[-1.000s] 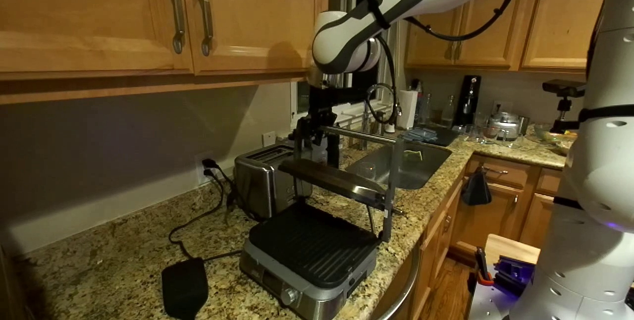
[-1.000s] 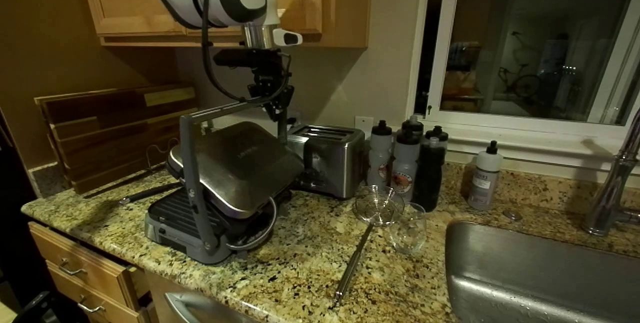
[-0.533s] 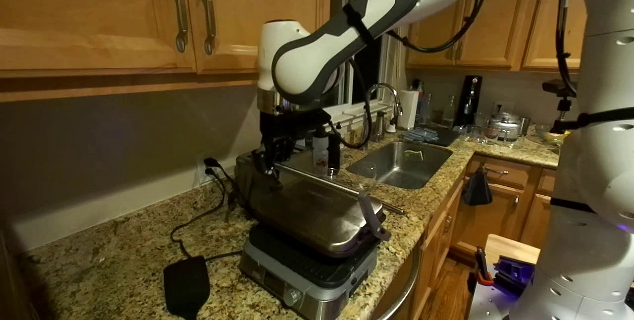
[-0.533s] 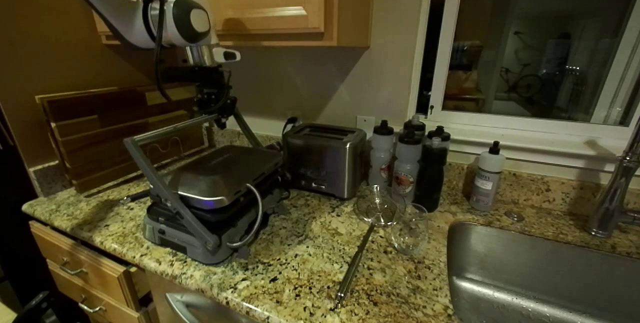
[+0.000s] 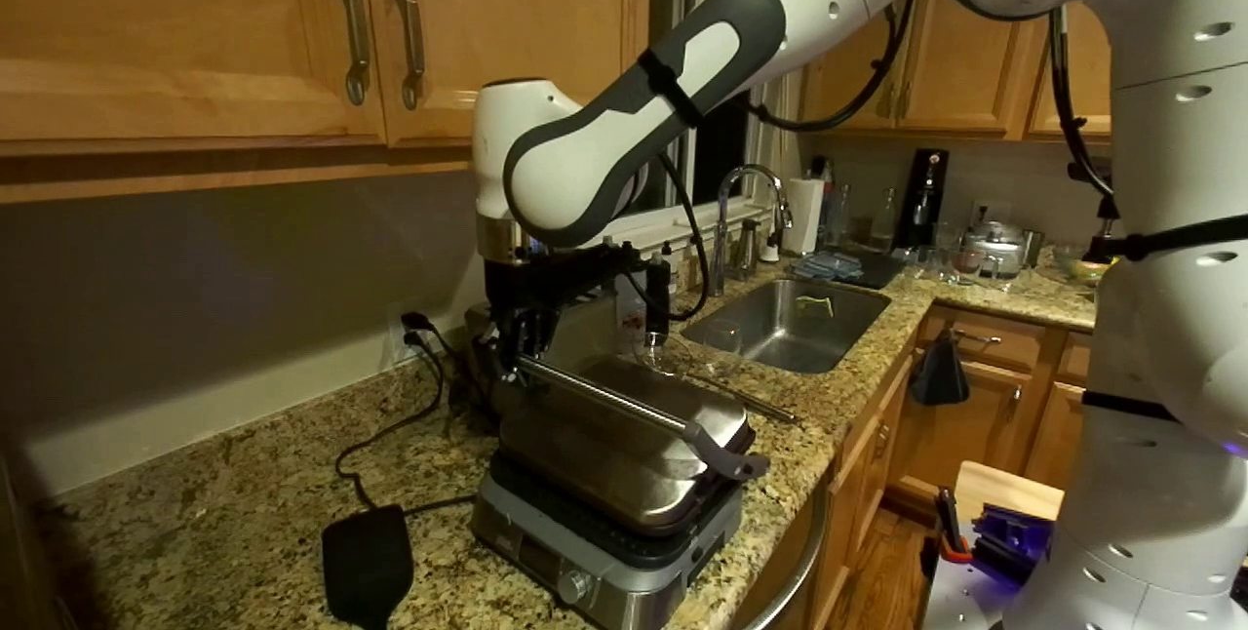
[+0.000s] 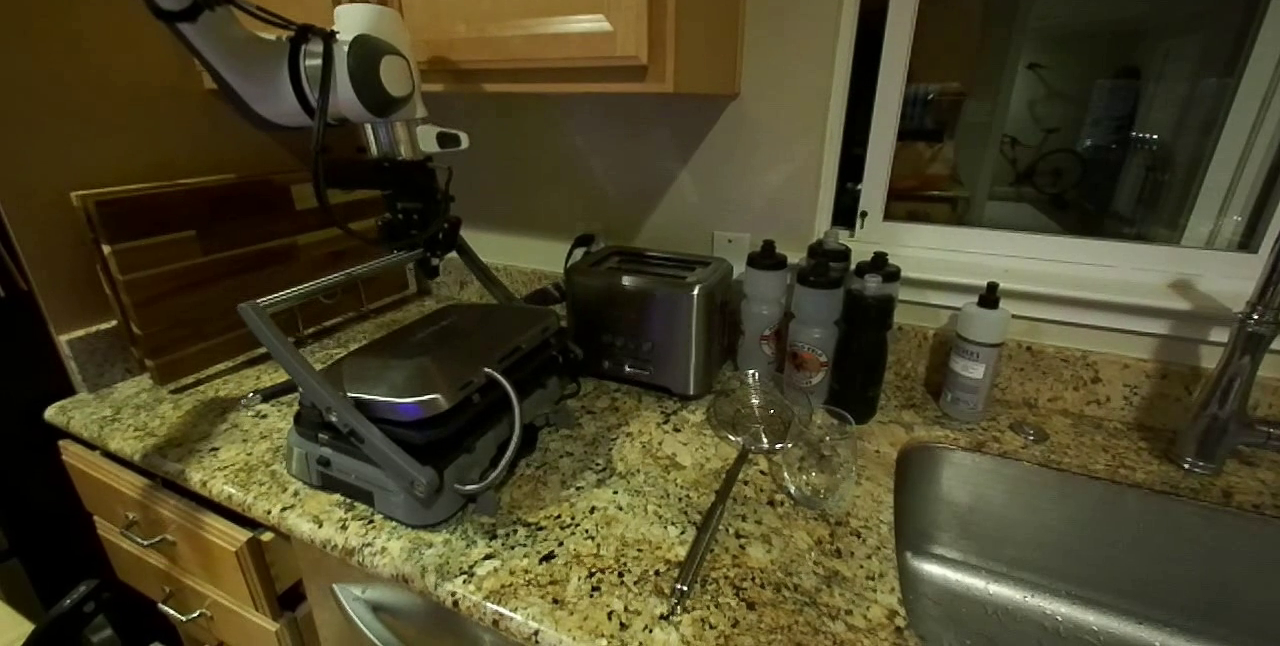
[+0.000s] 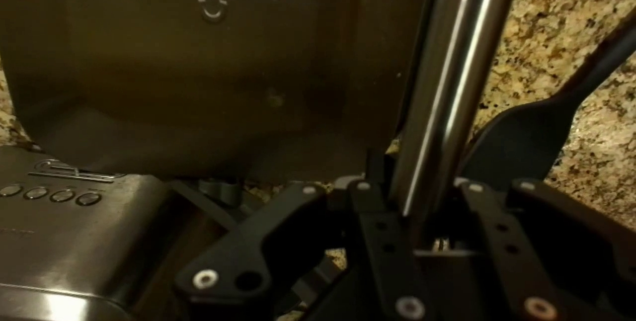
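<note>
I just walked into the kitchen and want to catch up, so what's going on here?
A robot arm has its gripper shut around the metal handle bar of a grill, near one end of the bar. The lid sits low over the base; whether it is fully closed, I can't tell. A toaster stands by the grill, and a black spatula lies on the granite counter.

Gripper [image 7: 422, 197]: black. Bar [image 7: 457, 77] in its grip: silver. Below it: lid [image 5: 624, 445], silver-grey; spatula [image 7: 521, 137], black; counter [image 5: 234, 523], speckled tan, brown and black. Above: cupboards [image 5: 195, 35], orange-brown.
</note>
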{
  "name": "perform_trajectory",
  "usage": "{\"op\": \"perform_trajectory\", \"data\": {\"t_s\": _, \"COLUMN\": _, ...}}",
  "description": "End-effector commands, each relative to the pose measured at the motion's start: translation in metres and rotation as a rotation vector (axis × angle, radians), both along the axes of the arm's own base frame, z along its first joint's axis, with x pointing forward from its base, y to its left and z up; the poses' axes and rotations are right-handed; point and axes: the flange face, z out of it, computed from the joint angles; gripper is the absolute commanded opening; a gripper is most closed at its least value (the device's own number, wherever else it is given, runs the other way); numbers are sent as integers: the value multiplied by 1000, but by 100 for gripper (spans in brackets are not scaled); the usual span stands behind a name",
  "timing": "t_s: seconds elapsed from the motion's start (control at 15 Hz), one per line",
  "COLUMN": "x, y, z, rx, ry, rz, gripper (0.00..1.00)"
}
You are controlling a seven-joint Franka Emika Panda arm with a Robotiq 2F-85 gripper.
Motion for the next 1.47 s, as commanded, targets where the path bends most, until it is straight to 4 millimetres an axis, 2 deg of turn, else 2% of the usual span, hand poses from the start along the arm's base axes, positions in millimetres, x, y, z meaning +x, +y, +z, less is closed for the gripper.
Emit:
{"op": "perform_trajectory", "data": {"t_s": 0.0, "x": 12, "y": 14, "z": 15, "rx": -16, "ry": -38, "rz": 5, "gripper": 2}}
{"op": "perform_trajectory", "data": {"t_s": 0.33, "x": 22, "y": 26, "z": -2, "rx": -48, "ry": -31, "rz": 24, "gripper": 2}}
{"op": "perform_trajectory", "data": {"t_s": 0.8, "x": 40, "y": 34, "z": -8, "rx": 3, "ry": -56, "rz": 27, "gripper": 2}}
{"op": "perform_trajectory", "data": {"t_s": 1.2, "x": 63, "y": 14, "z": -21, "rx": 46, "ry": -104, "rz": -65, "gripper": 2}}
{"op": "perform_trajectory", "data": {"t_s": 1.4, "x": 62, "y": 7, "z": -33, "rx": 76, "ry": -78, "rz": -124, "gripper": 2}}
